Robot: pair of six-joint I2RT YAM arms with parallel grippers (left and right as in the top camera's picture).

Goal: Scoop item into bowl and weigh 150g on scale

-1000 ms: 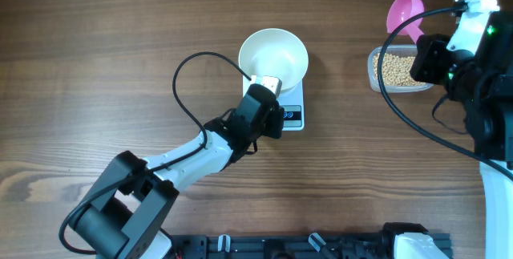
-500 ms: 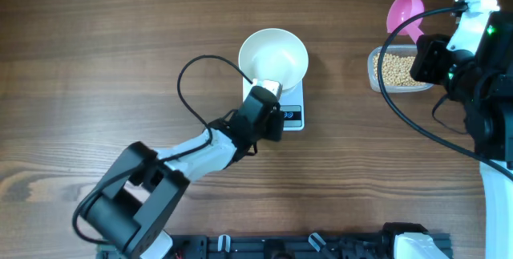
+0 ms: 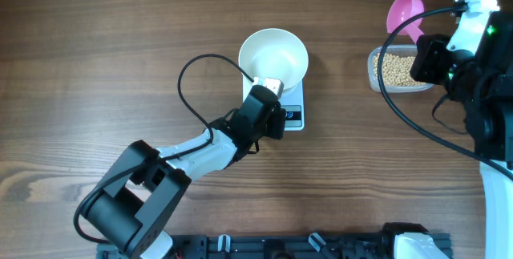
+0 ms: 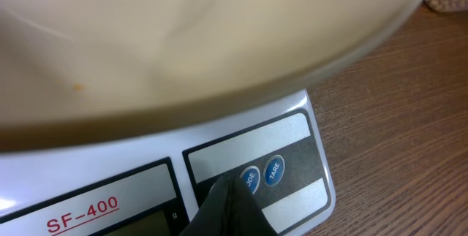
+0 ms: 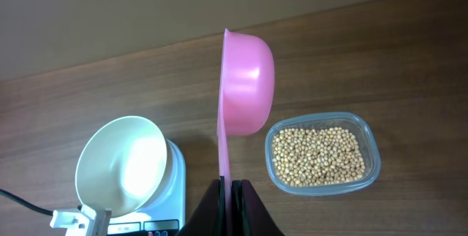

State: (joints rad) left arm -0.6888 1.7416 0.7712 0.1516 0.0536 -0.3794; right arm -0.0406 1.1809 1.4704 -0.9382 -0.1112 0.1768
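The white bowl [image 3: 273, 55] stands empty on the white scale [image 3: 297, 97]. My left gripper [image 3: 277, 115] is shut, its fingertips pressed on the scale's dark button panel beside the blue MODE button [image 4: 250, 178]; the bowl [image 4: 183, 39] looms just above. My right gripper [image 3: 422, 46] is shut on the handle of a pink scoop [image 3: 405, 10], held on edge and empty above the table. In the right wrist view, the gripper [image 5: 232, 186] holds the scoop [image 5: 247, 82] between the bowl [image 5: 121, 164] and the beans [image 5: 316, 155].
The beans [image 3: 394, 70] lie in a clear plastic tub [image 3: 374, 61] at the right of the table, just below the scoop. A black cable [image 3: 196, 70] loops from my left arm over the wood left of the scale.
My left arm's elbow has shifted a little to the right while its fingertips stay at the scale's front edge. The right arm and scoop have not moved.
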